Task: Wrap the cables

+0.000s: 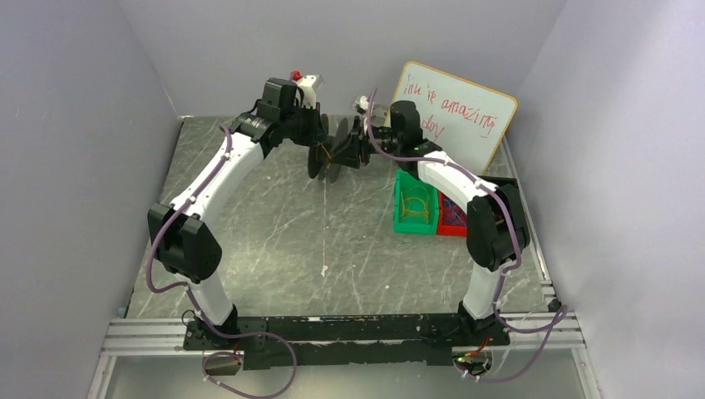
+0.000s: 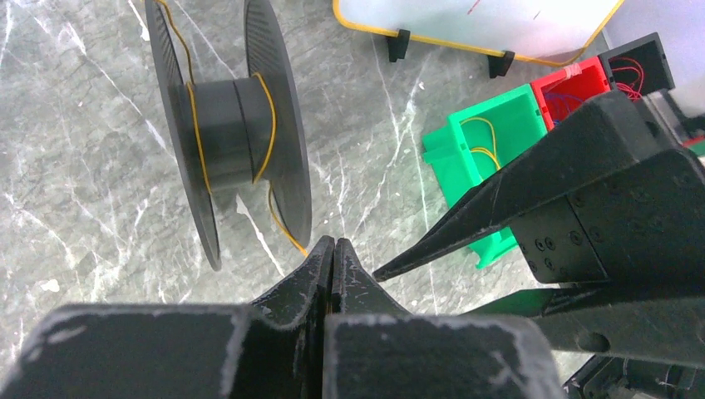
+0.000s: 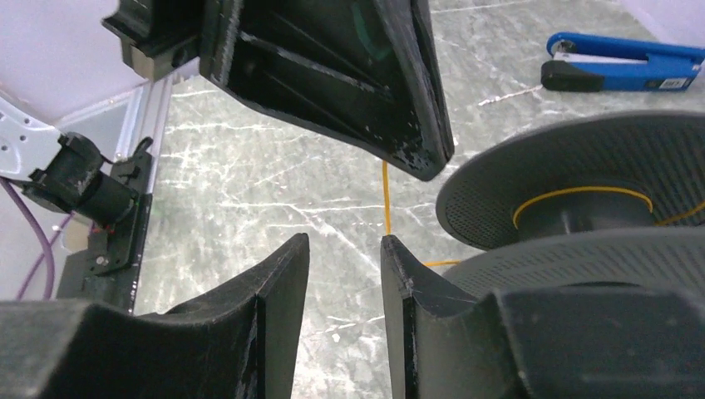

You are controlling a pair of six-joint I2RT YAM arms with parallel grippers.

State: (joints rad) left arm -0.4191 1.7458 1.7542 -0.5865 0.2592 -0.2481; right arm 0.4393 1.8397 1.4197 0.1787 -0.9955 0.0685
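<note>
A black spool (image 1: 328, 151) stands on edge at the back of the table. A thin yellow cable (image 2: 199, 133) is wound a few turns round its hub (image 2: 229, 125). The cable runs off the spool to my left gripper (image 2: 332, 243), which is shut on the cable end. My right gripper (image 3: 345, 243) is open and empty, close beside the spool (image 3: 582, 208). A stretch of cable (image 3: 387, 199) hangs just past its right fingertip. In the top view the left gripper (image 1: 320, 137) and right gripper (image 1: 356, 148) flank the spool.
A green bin (image 1: 416, 223) holding more yellow cable loops and a red bin (image 1: 453, 224) sit right of the spool. A whiteboard (image 1: 457, 116) leans on the back wall. A blue hand tool (image 3: 623, 71) lies on the table beyond the spool.
</note>
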